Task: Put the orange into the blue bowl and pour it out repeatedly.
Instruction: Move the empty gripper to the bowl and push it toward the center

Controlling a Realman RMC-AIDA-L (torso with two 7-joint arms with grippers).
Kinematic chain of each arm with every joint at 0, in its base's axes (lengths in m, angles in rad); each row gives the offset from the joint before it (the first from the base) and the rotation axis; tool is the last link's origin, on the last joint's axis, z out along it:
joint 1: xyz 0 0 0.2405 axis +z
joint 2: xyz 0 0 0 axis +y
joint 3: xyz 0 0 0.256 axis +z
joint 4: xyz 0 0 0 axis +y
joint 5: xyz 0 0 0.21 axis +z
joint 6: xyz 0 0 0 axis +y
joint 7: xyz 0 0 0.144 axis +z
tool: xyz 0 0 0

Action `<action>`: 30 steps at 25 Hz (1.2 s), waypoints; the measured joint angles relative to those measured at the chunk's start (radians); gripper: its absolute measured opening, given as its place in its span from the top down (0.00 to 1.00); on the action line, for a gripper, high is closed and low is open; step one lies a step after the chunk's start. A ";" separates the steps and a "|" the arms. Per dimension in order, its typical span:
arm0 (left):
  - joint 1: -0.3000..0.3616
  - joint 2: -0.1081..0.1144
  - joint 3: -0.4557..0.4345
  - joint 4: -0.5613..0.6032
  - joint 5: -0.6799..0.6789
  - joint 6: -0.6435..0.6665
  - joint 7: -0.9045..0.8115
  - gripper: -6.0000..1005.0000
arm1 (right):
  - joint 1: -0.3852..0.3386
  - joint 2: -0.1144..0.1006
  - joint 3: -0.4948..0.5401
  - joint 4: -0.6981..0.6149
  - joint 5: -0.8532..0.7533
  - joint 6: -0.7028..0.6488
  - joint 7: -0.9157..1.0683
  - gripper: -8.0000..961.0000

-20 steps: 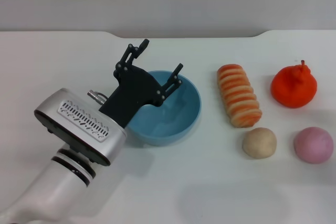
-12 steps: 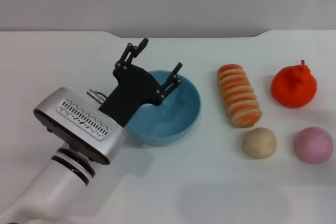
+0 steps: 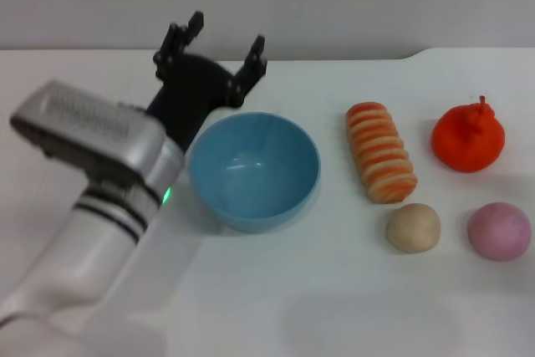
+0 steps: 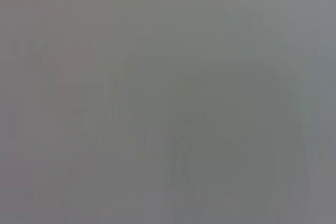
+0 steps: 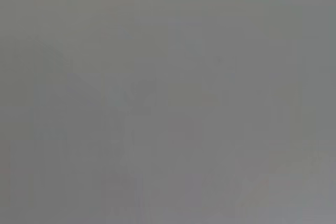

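White surface (image 3: 276,307) is seen under a plain grey wall; both wrist views are blank grey, nothing readable there. The blue bowl (image 3: 254,170) is set upright and empty near the middle of the surface, mouth up, presumably so fruit can be dropped in from above. The left gripper (image 3: 219,46) is held above the far edge at about 11 o'clock from the bowl, fingers spread wide apart and nothing held between them; it is clear of the bowl rim, not touching it. The right gripper is not seen in any view.

The orange (image 3: 468,139) is resting on the surface well apart from the bowl, at about 3 o'clock from it, stem nub up, untouched. The striped bread loaf (image 3: 381,152) is laid lengthwise between bowl and orange. A tan ball (image 3: 413,227) is placed at 6 o'clock of the loaf, and a pink ball (image 3: 499,231) at 6 o'clock of the orange.

Count: one bowl, one orange, one loaf, two balls, one gripper in view. Judged: orange not yet placed in the bowl, pick still to be done.
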 joint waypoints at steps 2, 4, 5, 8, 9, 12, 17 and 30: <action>0.003 0.007 -0.081 0.075 0.021 0.110 0.000 0.20 | -0.004 0.000 0.002 0.001 0.000 0.000 0.000 0.30; 0.005 0.008 -0.151 0.124 0.043 0.202 0.003 0.20 | -0.005 0.000 0.002 0.002 0.002 0.000 0.000 0.30; 0.007 0.009 -0.191 0.154 0.059 0.264 0.005 0.20 | -0.006 0.000 0.002 0.002 0.002 0.000 0.000 0.30; 0.010 0.019 -0.320 0.265 0.112 0.500 0.006 0.20 | -0.008 0.000 0.003 0.002 0.004 0.000 0.001 0.30; 0.011 0.024 -0.370 0.310 0.127 0.583 0.007 0.20 | -0.008 0.000 0.003 0.002 0.004 0.000 0.001 0.30; 0.023 0.035 -0.497 0.432 0.161 0.822 0.014 0.20 | -0.005 0.000 0.003 0.000 0.004 0.000 0.001 0.30; 0.024 0.030 -0.744 0.619 0.168 1.315 0.114 0.20 | -0.001 -0.001 0.005 -0.004 0.005 -0.001 0.001 0.30; -0.076 0.000 -1.050 0.625 0.100 1.937 0.174 0.21 | 0.009 -0.003 0.004 -0.025 0.005 -0.001 0.001 0.30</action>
